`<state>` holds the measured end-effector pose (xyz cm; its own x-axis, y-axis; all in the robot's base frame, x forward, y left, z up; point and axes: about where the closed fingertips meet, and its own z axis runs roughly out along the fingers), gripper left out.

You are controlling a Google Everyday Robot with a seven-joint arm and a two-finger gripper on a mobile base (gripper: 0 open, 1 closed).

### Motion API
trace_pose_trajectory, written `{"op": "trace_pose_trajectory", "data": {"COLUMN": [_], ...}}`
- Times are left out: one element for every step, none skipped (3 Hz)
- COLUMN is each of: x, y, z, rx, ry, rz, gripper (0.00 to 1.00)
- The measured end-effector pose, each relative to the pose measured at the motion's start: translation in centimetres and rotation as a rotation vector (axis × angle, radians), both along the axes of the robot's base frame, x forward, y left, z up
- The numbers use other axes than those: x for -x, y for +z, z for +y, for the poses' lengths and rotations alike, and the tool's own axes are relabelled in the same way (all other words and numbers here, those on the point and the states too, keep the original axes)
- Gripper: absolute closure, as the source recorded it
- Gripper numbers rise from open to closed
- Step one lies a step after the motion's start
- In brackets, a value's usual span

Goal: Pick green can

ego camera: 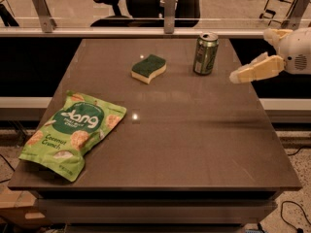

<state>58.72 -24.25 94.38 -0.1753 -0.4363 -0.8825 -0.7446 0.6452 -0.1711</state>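
Observation:
The green can (205, 54) stands upright near the far right of the brown table (194, 130), dark green with a silver top rim and pale markings. My gripper (239, 76) comes in from the right edge of the camera view, its pale fingers pointing left toward the can. It hovers to the right of the can and slightly nearer to me, apart from it. It holds nothing that I can see.
A green-topped sponge (148, 68) lies left of the can. A flat light-green snack bag (73, 133) lies at the table's front left. A rail with metal posts (168, 11) and an office chair (116, 4) stand behind the table.

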Motion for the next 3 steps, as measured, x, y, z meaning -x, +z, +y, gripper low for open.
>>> {"op": "trace_pose_trajectory", "data": {"x": [-1.19, -1.87, -1.82], "y": [-0.99, -1.57, -1.55], "z": [0.45, 0.71, 0.72], "rx": [-0.089, -0.139, -0.140], "ry": [0.021, 0.033, 0.029], "rz": [-0.003, -0.004, -0.006], "gripper": [0.00, 0.00, 0.00]}}
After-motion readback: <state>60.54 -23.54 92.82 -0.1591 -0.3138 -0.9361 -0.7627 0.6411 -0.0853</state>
